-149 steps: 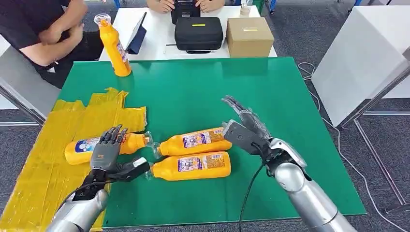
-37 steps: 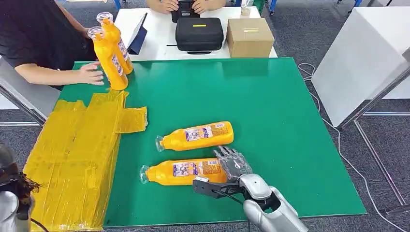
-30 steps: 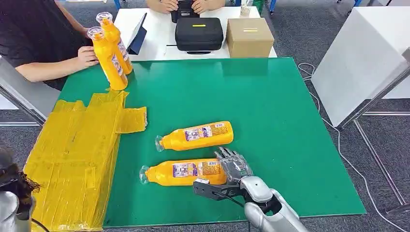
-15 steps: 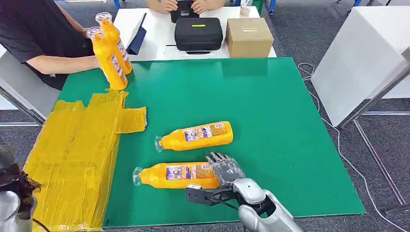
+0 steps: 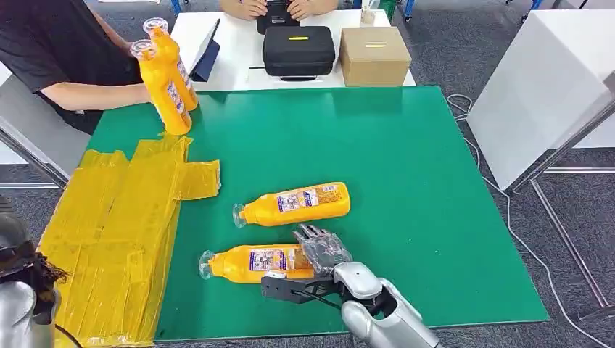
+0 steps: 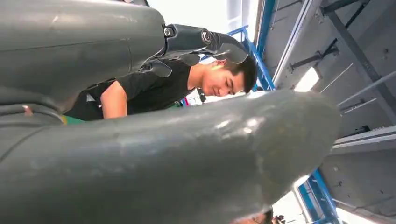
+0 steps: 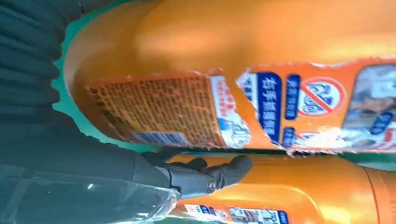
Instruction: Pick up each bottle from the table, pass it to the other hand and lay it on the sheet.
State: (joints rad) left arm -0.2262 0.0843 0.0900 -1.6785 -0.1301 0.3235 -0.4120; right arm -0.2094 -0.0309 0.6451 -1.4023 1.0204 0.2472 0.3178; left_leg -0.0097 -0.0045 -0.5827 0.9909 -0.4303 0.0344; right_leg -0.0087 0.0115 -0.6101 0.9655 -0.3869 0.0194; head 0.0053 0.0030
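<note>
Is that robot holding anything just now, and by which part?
Not yet: its right hand is open over the nearer lying bottle at its base end, fingers over the top. The left hand holds nothing.

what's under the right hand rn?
The right hand covers the base end of the nearer lying orange bottle; its label and cap show. The contact beneath the fingers is hidden.

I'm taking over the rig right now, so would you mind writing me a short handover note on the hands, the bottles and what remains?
Right hand: open over the base end of the near bottle, which lies on the green table; not lifted yet.
Left hand: raised near the left table edge, holding nothing; finger pose unclear.
Far bottle: lying on the table just behind the near one.
Two upright bottles: far left corner, beside a person.
Yellow sheet: no bottle on it.
Left: lift, pass to the left hand, lay on the sheet; repeat for the rest.
</note>
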